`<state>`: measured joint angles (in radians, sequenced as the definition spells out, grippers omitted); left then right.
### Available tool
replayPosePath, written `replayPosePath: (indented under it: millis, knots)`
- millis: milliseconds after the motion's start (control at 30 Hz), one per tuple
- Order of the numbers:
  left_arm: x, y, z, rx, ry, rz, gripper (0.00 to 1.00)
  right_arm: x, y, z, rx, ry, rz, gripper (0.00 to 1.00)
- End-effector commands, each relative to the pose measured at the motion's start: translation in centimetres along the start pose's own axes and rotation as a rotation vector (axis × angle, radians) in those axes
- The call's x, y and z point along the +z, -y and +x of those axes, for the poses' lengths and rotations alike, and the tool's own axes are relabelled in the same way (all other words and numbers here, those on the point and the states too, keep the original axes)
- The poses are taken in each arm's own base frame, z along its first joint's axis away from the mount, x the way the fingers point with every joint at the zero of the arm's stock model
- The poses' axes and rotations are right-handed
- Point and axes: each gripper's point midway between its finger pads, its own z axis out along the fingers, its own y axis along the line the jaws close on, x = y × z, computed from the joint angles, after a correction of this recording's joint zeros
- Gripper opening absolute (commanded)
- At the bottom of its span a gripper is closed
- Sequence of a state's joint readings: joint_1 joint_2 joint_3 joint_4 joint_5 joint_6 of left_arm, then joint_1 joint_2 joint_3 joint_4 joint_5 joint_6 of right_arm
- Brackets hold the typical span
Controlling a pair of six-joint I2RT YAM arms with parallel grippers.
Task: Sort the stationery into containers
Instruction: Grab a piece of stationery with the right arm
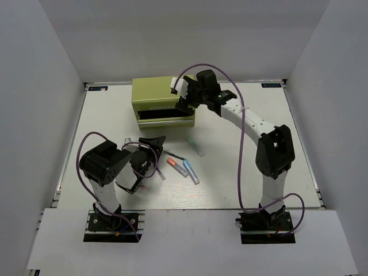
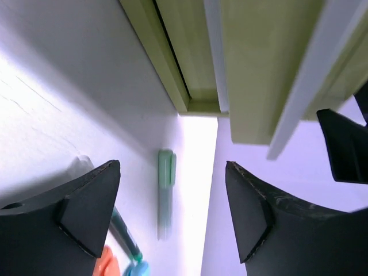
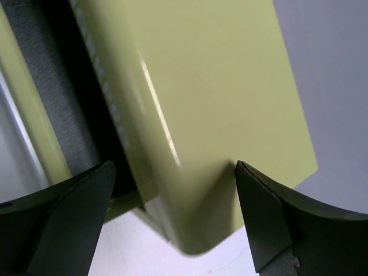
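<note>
**Q:** Status, top view?

**A:** Early, by my read. The pens I can see are all loose on the surface [image 1: 241, 172], near the front of the olive-green chest [image 1: 155, 92]: green marker [image 1: 198, 149], thin black pen [image 1: 175, 154], red stub [image 1: 172, 163], blue marker [image 1: 188, 171]. More may sit under my left arm, can't tell. The chest's drawer [image 1: 164, 117] shows as a dark open slot; contents not visible, so I can't confirm anything is sorted. My right end effector [image 1: 185, 102] is at the chest's front right corner. My left end effector [image 1: 150, 146] hangs over the pen cluster.

**Q:** Left wrist?

**A:** Left end effector [image 2: 172, 167] is spread, with nothing between the fingers. The green marker [image 2: 165, 192] lies flat on the surface in line with the gap, cap end toward the chest [image 2: 253, 69]. It's short, stubby and translucent-looking. Low in the frame, the red stub [image 2: 103, 264] and a dark pen [image 2: 123, 233] are partly hidden behind my finger.

**Q:** Right wrist?

**A:** Right end effector [image 3: 174, 167] is spread wide, straddling a rounded corner of the chest [image 3: 218, 103]. Whether the fingers touch it, I can't tell. The chest is smooth, glossy metal with a dark opening beside the panel. No pens in this view.

**Q:** Remaining?

**A:** Judging from this, essentially the whole sort: every visible pen has yet to go into the chest.
</note>
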<state>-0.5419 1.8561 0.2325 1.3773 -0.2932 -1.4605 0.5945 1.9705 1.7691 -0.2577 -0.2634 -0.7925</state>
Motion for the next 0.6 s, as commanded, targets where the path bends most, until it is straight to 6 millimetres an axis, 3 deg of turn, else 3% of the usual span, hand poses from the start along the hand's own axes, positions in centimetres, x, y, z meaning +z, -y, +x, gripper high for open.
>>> replayPosePath:
  millis: [0,133,167,200,233,267,300,333,367,400,433,467,500,533,567]
  knots:
    - [-3.4,11.5,-1.0,-0.049,-0.004,0.442,0.84,-3.4,0.5,-1.6,-0.005,0.037,0.032,0.9]
    - [-4.1,12.7,-0.4,0.006,-0.05,0.476,0.85,-6.8,-0.1,-2.6,-0.007,0.059,0.051,0.9]
    - [-4.4,13.0,-0.2,0.033,-0.057,0.488,0.85,-7.2,-0.7,-1.9,0.002,0.046,0.043,0.9]
    - [-4.6,13.2,0.0,0.054,-0.07,0.494,0.85,-9.2,-1.0,-2.6,0.004,0.068,0.056,0.9]
    - [-4.5,12.5,0.8,0.089,-0.113,0.464,0.85,-9.8,-1.3,-2.7,0.003,0.07,0.056,0.88]
    - [-5.2,13.7,0.8,0.11,-0.119,0.49,0.84,-10.6,-1.7,-2.6,0.007,0.075,0.051,0.88]
    - [-5.2,13.9,1.1,0.166,-0.129,0.492,0.84,-12.2,-3.7,-2.3,0.013,0.086,0.024,0.86]
    - [-4.8,12.7,2.2,0.221,-0.186,0.429,0.84,-12.7,-4.3,-1.7,0.023,0.081,0.012,0.81]
    - [-5.6,14.1,2.3,0.295,-0.201,0.467,0.81,-13.9,-6.6,-0.8,0.039,0.084,-0.019,0.71]
    - [-5.6,14.0,2.6,0.343,-0.216,0.447,0.79,-14.1,-7.4,-0.3,0.054,0.076,-0.029,0.71]
    - [-5.4,14.7,2.6,0.393,-0.22,0.44,0.78,-14.4,-8.2,-0.1,0.069,0.084,-0.044,0.56]
    - [-5.0,11.8,3.0,0.452,-0.267,0.303,0.73,-14.7,-9.7,0.8,0.107,0.074,-0.064,0.47]
    - [-5.1,11.3,2.6,0.515,-0.262,0.273,0.67,-14.7,-10.9,1.8,0.131,0.061,-0.082,0.4]
    - [-5.8,12.4,2.0,0.547,-0.242,0.287,0.59,-14.7,-12.0,2.0,0.192,0.066,-0.111,0.29]
    - [-6.3,10.5,2.0,0.586,-0.272,0.216,0.37,-14.5,-13.1,3.0,0.223,0.052,-0.131,0.27]
